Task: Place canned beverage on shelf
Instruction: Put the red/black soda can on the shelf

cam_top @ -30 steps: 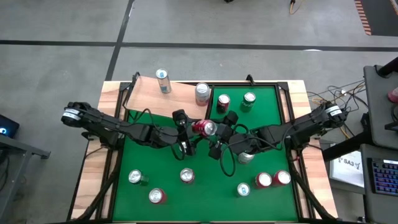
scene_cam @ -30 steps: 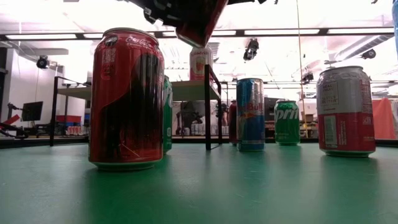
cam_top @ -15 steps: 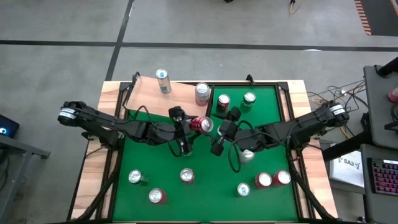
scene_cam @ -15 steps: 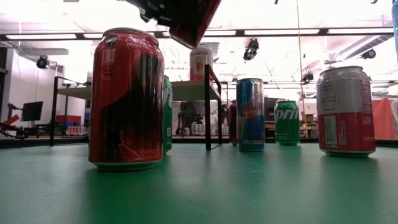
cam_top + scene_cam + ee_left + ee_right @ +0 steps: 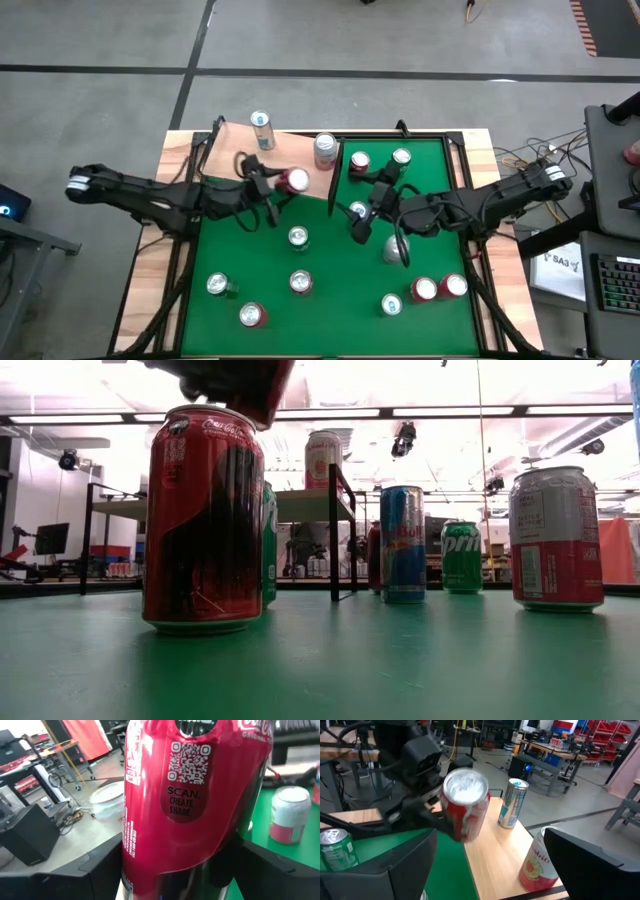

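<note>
The left gripper (image 5: 283, 184) gripped a red Coca-Cola can (image 5: 295, 181) between its fingers, holding it in the air over the shelf (image 5: 240, 150) near the board's edge by the dark upright end panel (image 5: 335, 172). The left wrist view showed the can's (image 5: 195, 795) side with a QR code and the words "SCAN. CREATE. SHARE."

Two cans stood on the shelf: a slim blue-and-silver one (image 5: 262, 130) toward the far edge and a pale one with a red fruit print (image 5: 325, 150) against the end panel.

The right gripper (image 5: 360, 205) hung over the middle of the green table (image 5: 440, 170), fingers spread open and holding nothing.

On the green surface, in the high view, I counted eleven standing cans. The low view showed the nearest as a red Coca-Cola (image 5: 203, 520), then a blue Red Bull (image 5: 402, 544), a green Sprite (image 5: 461, 557) and a silver-and-red can (image 5: 555, 538) whose label could not be read.
</note>
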Available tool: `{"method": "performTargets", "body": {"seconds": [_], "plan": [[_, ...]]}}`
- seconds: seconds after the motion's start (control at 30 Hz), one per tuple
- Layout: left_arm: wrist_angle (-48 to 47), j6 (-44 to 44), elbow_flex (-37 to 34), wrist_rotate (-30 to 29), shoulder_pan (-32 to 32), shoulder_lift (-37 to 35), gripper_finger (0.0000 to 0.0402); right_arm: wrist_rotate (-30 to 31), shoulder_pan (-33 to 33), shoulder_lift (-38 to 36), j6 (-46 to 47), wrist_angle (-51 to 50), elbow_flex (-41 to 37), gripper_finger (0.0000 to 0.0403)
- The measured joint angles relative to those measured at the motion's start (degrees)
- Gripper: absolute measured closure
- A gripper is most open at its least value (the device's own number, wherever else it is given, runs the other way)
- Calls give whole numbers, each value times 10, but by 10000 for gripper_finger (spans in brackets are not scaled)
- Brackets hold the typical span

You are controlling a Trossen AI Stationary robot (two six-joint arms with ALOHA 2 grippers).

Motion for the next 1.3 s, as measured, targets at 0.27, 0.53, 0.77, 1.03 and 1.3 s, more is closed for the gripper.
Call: {"method": "performTargets", "body": {"seconds": [0.27, 0.53, 0.77, 1.03, 1.3], "plan": [[48, -37, -100, 57, 63, -130, 112, 0, 0, 13, 0, 0, 0, 44], [53, -79, -172, 42, 139, -205, 112, 0, 0, 14, 0, 2, 0, 44], [71, -83, -217, 32, 176, -209, 112, 1, 0, 15, 2, 3, 0, 44], [76, -92, -239, -5, 183, -209, 112, 1, 0, 19, 4, 4, -1, 44], [74, -103, -248, -14, 183, -203, 112, 1, 0, 20, 4, 5, -1, 44]]}}
